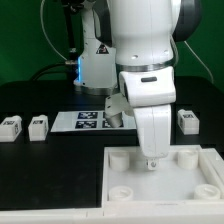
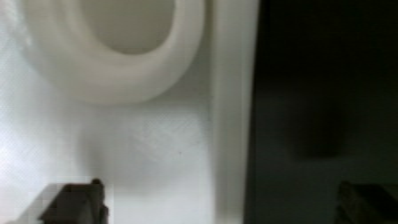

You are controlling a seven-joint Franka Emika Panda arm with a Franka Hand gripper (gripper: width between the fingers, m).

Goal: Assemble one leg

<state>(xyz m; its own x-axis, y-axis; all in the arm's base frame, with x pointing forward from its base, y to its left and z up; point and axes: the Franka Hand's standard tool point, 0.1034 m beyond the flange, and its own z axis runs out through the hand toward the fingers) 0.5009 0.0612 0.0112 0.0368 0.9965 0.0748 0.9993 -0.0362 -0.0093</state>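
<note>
Here, table: a black matte top that carries everything in view. In the wrist view it shows as a dark band beside the white tray.
Room: a green backdrop hangs behind the table, with dark poles and cables in front of it. A small blue light glows on the arm's base.
Gripper: points straight down, low over the far rim of the tray.
Fingers: spread wide, with the tray's corner socket, floor and rim and a strip of table showing between them. I cannot tell whether the tips touch the tray.
Tray: large, white and square, lying flat below the fingers. A round corner socket lies close to them on the tray's side.
Leg: a small white block with a black-and-white tag. It stands on the table beyond the fingers, toward the exterior view's right, apart from the tray and not held.
Second leg and third leg: well apart from the fingers toward the exterior view's left, side by side on the table.
Marker board: flat on the table beyond the fingers, between them and those two legs, partly hidden by the arm.
</note>
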